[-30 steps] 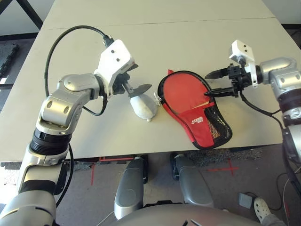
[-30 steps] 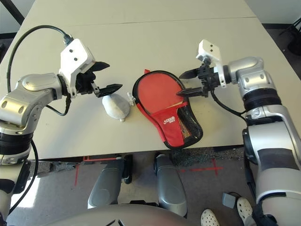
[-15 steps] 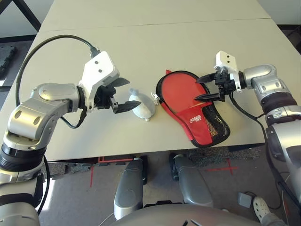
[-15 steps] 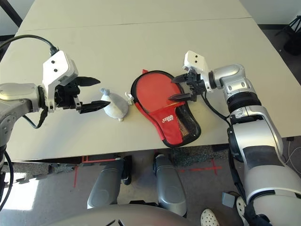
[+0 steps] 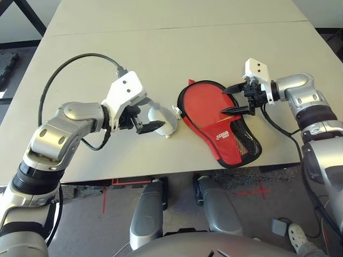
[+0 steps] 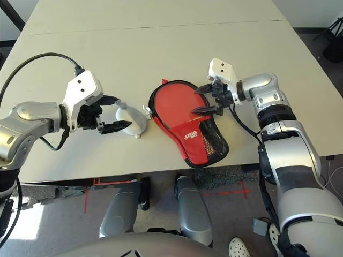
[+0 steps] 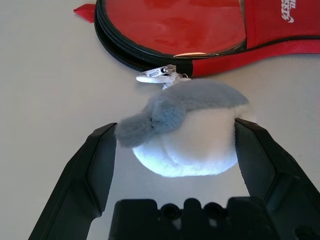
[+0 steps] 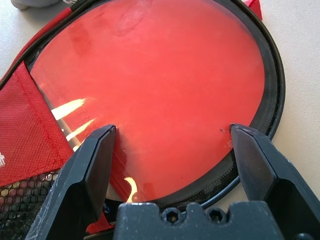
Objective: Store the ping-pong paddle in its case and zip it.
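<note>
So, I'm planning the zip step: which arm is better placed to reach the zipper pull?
Left, probably. The left gripper straddles the plush toy touching the zipper pull; the right gripper hovers open over the paddle.

A pale beige worktop (image 5: pixel 177 43) with a seam running across it — grey floor (image 5: pixel 252 214) below, marked with red tape (image 5: pixel 256 191).

Paddle handle (image 5: pixel 231 119) tucked under the case flap (image 5: pixel 228 140), barely a sliver showing; zipper pull (image 7: pixel 159 75) beside the plush toy (image 7: pixel 187 127), in plain sight
</note>
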Motion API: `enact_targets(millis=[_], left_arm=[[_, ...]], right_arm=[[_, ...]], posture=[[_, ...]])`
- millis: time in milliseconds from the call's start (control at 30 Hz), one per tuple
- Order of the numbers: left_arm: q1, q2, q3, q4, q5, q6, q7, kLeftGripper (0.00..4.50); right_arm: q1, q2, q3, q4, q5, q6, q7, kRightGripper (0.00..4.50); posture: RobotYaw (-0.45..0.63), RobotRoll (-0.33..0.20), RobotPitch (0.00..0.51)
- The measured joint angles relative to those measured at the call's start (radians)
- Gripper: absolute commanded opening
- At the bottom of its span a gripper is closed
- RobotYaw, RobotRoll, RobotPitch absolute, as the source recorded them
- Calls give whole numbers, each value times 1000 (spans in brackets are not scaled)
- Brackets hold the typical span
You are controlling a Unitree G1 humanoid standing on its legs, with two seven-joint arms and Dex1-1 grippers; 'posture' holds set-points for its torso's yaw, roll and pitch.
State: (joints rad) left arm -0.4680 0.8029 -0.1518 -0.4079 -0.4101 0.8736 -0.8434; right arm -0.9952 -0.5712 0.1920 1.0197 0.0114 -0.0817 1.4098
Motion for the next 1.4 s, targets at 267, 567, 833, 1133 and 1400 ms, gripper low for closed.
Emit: enact_targets(millis=[267,567,833,1133,1400], left_arm=[[0,-17,-29,-4,-8,13,-10,1241],[-76,-53,-35,39,5,60,44,11],[-211,-104,-29,176,57,67,116,11],[-283,-91,-62,316,103,-14,94,11],[-373,-161,-97,482,185,-65,127,11]], right_arm=[[8,0,-7,-9,-5,-3,-5,4500],[26,-3,-10,-35,-13,-8,-16,4500],[43,-2,-10,-66,-13,-12,-25,4500],[61,-4,-10,-89,-13,-26,-32,4500],[78,-7,-10,-116,-14,-28,-36,4500]], posture=[[90,0,237],[89,0,238],[85,0,241],[80,0,238],[67,0,241]])
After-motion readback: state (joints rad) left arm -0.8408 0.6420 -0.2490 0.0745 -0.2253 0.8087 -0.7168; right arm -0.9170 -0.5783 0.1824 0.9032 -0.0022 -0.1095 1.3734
